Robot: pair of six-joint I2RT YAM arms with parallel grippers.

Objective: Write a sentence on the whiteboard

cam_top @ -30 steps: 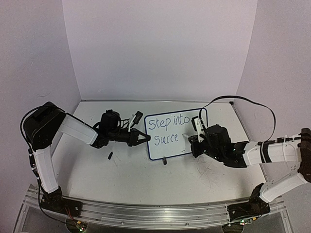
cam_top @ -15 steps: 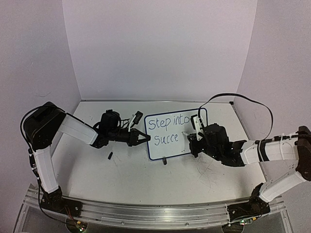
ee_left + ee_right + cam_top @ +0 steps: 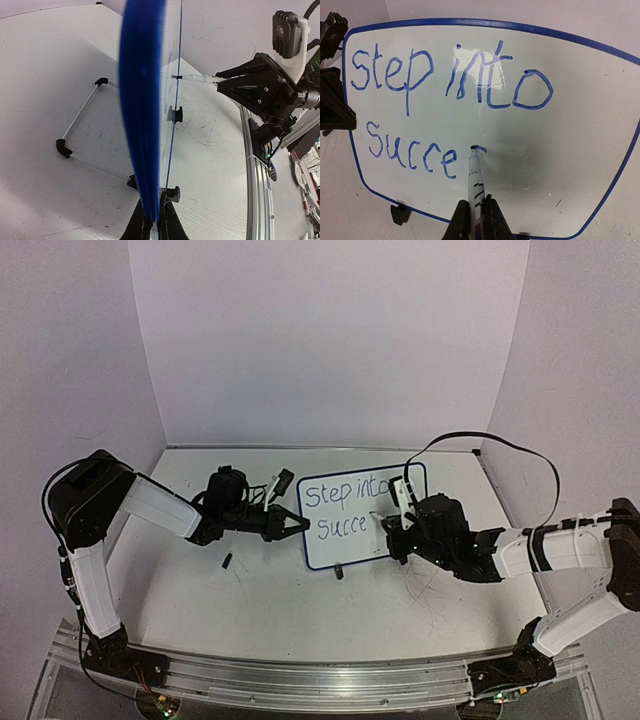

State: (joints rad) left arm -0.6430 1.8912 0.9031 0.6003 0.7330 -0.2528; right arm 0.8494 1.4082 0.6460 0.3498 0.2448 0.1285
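The whiteboard (image 3: pixel 350 548) stands upright mid-table on black feet, its blue frame (image 3: pixel 142 125) edge-on in the left wrist view. The sentence (image 3: pixel 410 75) reads "Step into" with "Succe" below it, in blue ink. My left gripper (image 3: pixel 298 523) is shut on the board's left frame edge (image 3: pixel 155 207). My right gripper (image 3: pixel 476 202) is shut on a white marker (image 3: pixel 475 175). The marker's tip touches the board just right of "Succe", at a short fresh stroke (image 3: pixel 481 148). In the top view the right gripper (image 3: pixel 395 530) sits at the board's right side.
A small black cap (image 3: pixel 227 561) lies on the table left of the board. The board's wire stand (image 3: pixel 80 125) stretches out behind it. Old scribble marks (image 3: pixel 430 590) cover the tabletop near the right arm. Walls enclose the back and sides; a metal rail (image 3: pixel 320 680) runs along the front.
The right gripper has shifted slightly left toward the board with the marker. The left arm and the board have not moved.
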